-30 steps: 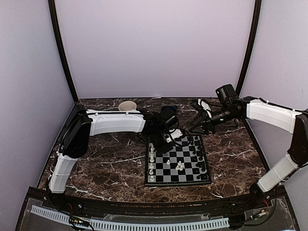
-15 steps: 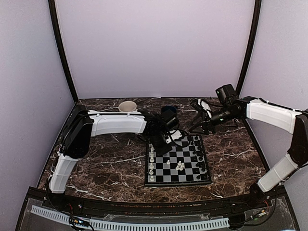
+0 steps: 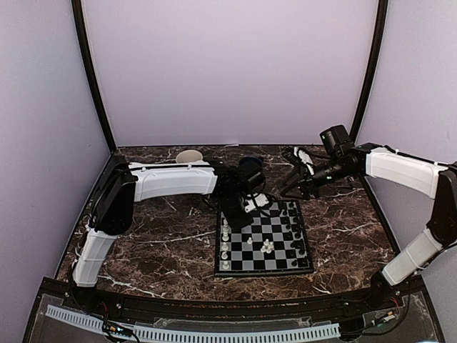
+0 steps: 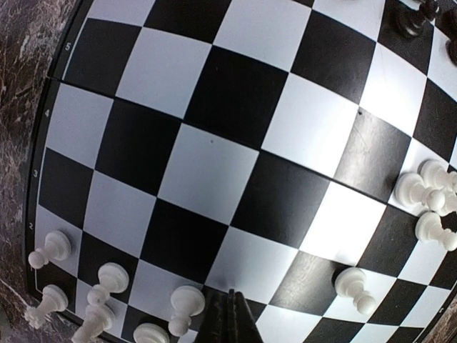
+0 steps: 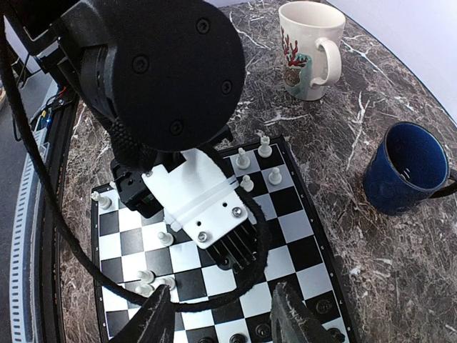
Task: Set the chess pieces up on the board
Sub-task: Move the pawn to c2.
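Tiny white plastic chess pieces point(image 4: 421, 189) cluster on the black-and-grey checkered board point(image 4: 214, 143). Left gripper point(image 4: 228, 320), pressed together and empty, hovers above; it should spread before straddling one piece. Right gripper point(image 5: 225, 325) hangs spread.

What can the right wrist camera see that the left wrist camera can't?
Only the right wrist camera shows the white ceramic mug with a colourful picture, the dark blue mug and the open right gripper. Only the left wrist camera shows the small numbers printed along the board's edge. Both show the black-and-light checkered chessboard, tiny white plastic chess pieces and the shut left gripper.
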